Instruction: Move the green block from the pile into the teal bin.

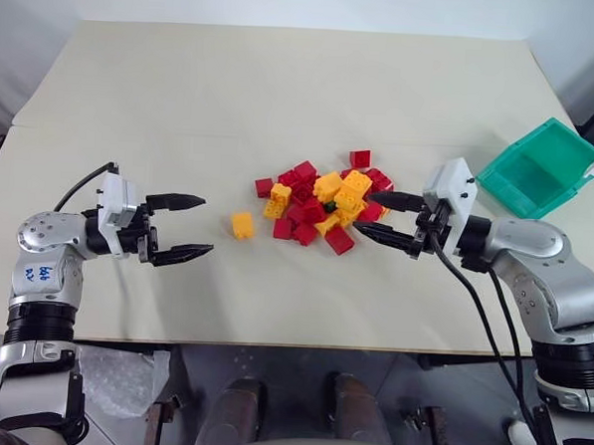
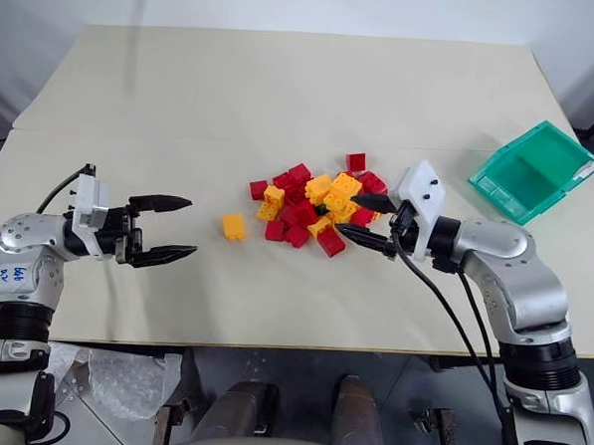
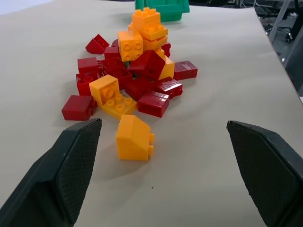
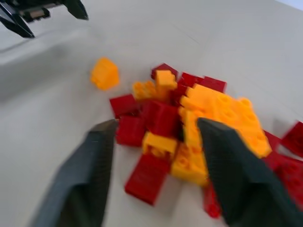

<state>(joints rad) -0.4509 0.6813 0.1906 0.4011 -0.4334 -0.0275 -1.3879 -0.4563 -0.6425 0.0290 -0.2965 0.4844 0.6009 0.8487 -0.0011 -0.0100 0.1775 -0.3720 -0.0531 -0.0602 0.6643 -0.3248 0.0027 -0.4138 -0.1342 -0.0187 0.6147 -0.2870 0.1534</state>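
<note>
The pile (image 1: 320, 202) of red and yellow-orange bricks lies mid-table. A small dark green bit, the green block (image 1: 330, 206), peeks out among them, mostly hidden; in the left wrist view it is a green sliver (image 3: 127, 63) under a yellow brick. The teal bin (image 1: 570, 147) sits tilted at the table's right edge. My right gripper (image 1: 367, 214) is open at the pile's right side, its fingers (image 4: 99, 156) above the nearest bricks and gripping nothing. My left gripper (image 1: 205, 225) stands open to the left of the pile, holding nothing.
A lone yellow-orange brick (image 1: 242, 225) lies apart from the pile, between it and my left gripper. The beige table (image 1: 284, 82) stretches bare behind the pile. Its front edge runs just below both arms.
</note>
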